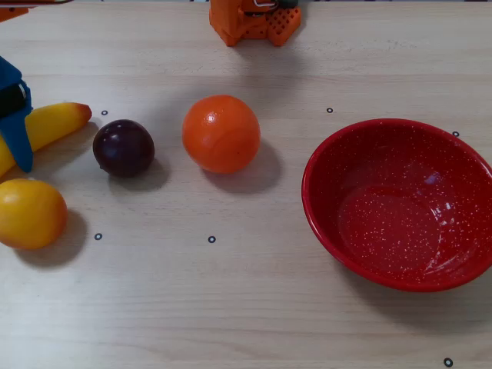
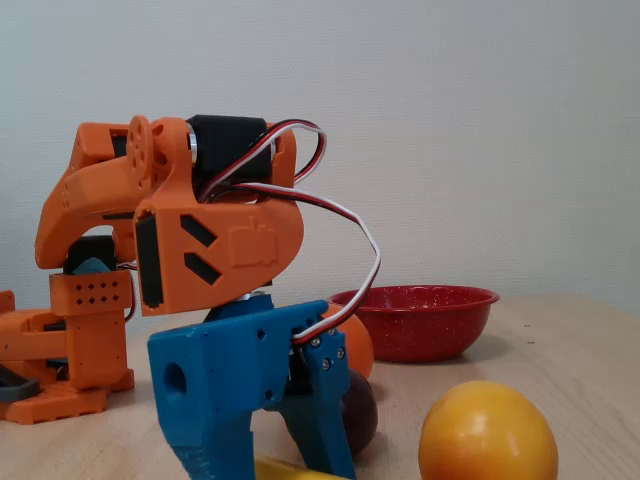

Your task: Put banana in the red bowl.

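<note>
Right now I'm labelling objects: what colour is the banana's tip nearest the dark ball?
Orange-red, on the yellow banana; clearest in the overhead view.

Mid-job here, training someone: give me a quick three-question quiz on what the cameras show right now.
1. True or false: the banana already lies in the red bowl.
2. In the overhead view, which fruit sits nearest the red bowl? A) dark plum B) orange ball C) yellow fruit
3. Fill in: the blue gripper straddles the ____.

Key: 1 false; 2 B; 3 banana.

Blue hand (image 1: 15, 131) astride banana (image 1: 54, 123)
</note>
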